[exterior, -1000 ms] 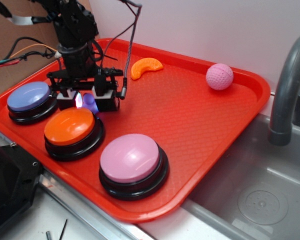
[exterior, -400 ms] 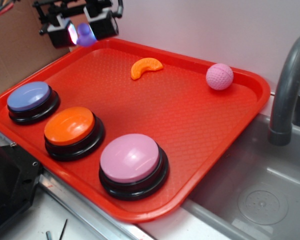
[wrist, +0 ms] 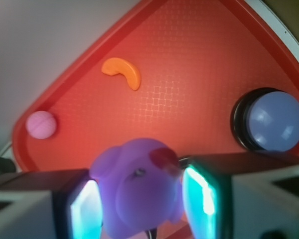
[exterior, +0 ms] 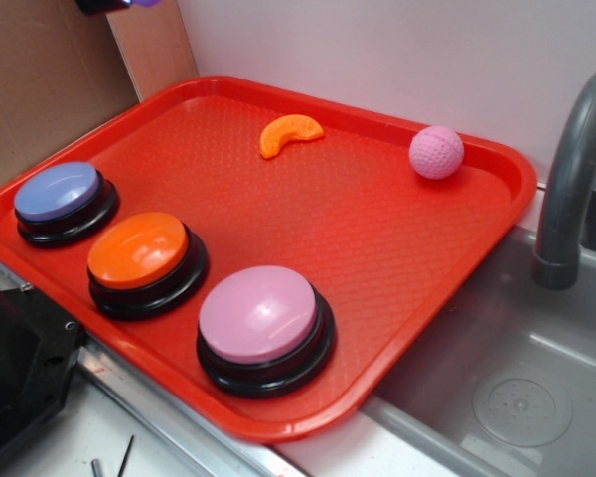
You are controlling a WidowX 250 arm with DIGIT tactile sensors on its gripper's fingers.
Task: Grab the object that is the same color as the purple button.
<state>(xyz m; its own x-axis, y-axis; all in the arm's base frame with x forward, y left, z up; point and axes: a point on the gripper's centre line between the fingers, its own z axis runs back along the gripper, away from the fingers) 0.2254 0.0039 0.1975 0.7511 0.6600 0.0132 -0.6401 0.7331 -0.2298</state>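
Observation:
My gripper [wrist: 139, 199] is shut on the tiny purple rubber duck [wrist: 139, 184], which sits between the two glowing pads [wrist: 87, 206], high above the tray. In the exterior view only a sliver of the gripper [exterior: 104, 5] and a bit of the duck [exterior: 144, 3] show at the top left edge. The purple button [exterior: 57, 191] with its black base sits at the tray's left end and shows at the right of the wrist view [wrist: 273, 121].
On the red tray [exterior: 377, 248] lie an orange button [exterior: 139, 250], a larger pinkish-mauve button [exterior: 257, 313], an orange crescent slice [exterior: 289, 132] and a pink dimpled ball [exterior: 436, 152]. A sink [exterior: 507, 368] and grey faucet [exterior: 568, 169] are at the right. Cardboard [exterior: 50, 79] stands behind.
The gripper has risen from the tray beside the purple and orange buttons, carrying the duck up, and has almost left the exterior view at the top left.

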